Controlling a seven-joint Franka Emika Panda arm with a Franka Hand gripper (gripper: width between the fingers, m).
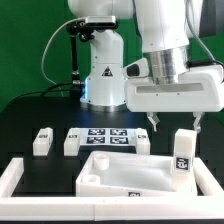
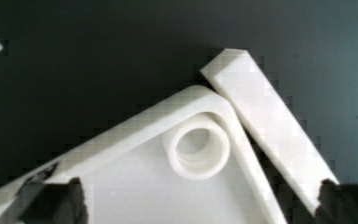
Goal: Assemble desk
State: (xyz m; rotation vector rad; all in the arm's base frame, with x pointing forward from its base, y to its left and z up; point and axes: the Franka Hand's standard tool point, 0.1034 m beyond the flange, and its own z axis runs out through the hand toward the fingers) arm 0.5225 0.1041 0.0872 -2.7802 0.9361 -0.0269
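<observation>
The desk's white top panel [image 1: 128, 172] lies flat on the black mat near the front, underside up. In the wrist view its corner [image 2: 140, 165] shows a round leg socket [image 2: 201, 150]. One white tagged leg [image 1: 183, 150] stands upright at the panel's right end in the exterior view. Two more legs [image 1: 42, 141] [image 1: 72, 142] lie on the mat at the exterior view's left. My gripper [image 1: 173, 122] hangs above the panel's right part, open and empty. Its dark fingertips [image 2: 60, 200] show on either side of the panel corner, with the gripper's middle [image 2: 197, 205] over it.
The marker board [image 1: 113, 137] lies behind the panel. The large white rail [image 1: 20, 182] frames the mat at the front and sides. A long white bar [image 2: 274, 125] runs along the panel's edge in the wrist view. The robot base [image 1: 100, 70] stands behind.
</observation>
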